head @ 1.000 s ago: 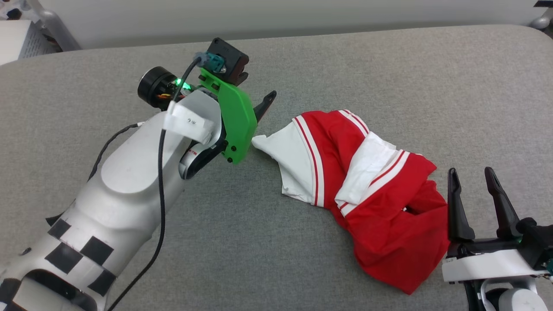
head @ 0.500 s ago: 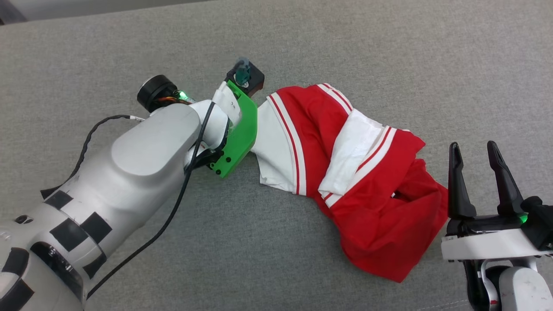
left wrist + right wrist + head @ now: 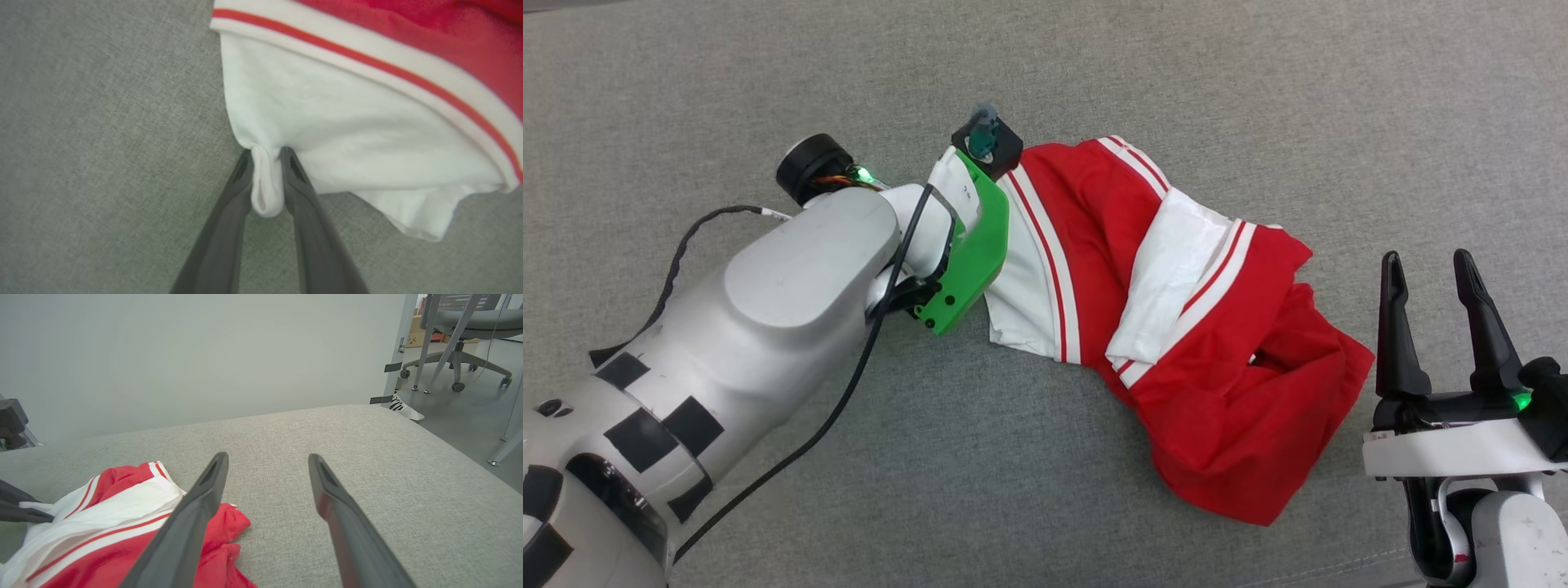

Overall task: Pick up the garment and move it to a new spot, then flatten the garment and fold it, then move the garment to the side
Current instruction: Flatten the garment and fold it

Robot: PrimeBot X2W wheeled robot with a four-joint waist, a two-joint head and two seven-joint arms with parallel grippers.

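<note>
The garment (image 3: 1217, 392), a red T-shirt with white sleeves and striped trim, lies crumpled on the grey padded surface at the centre of the head view. My left arm reaches to its left end, where the wrist and green bracket (image 3: 968, 245) cover the fingers. In the left wrist view my left gripper (image 3: 266, 153) is shut on a small fold of the white sleeve (image 3: 347, 122). My right gripper (image 3: 1425, 261) stands open just right of the red body, holding nothing. The garment (image 3: 102, 522) lies left of the right gripper (image 3: 267, 457).
The grey padded surface (image 3: 1258, 98) stretches wide around the shirt. In the right wrist view it ends at a pale wall (image 3: 204, 355) behind and drops off at the right, where an office chair (image 3: 461, 326) and a striped shoe (image 3: 402, 408) stand on the floor.
The head camera has tilted down. My left arm came down onto the white sleeve and its fingers closed on a fold of it. The right gripper stayed open.
</note>
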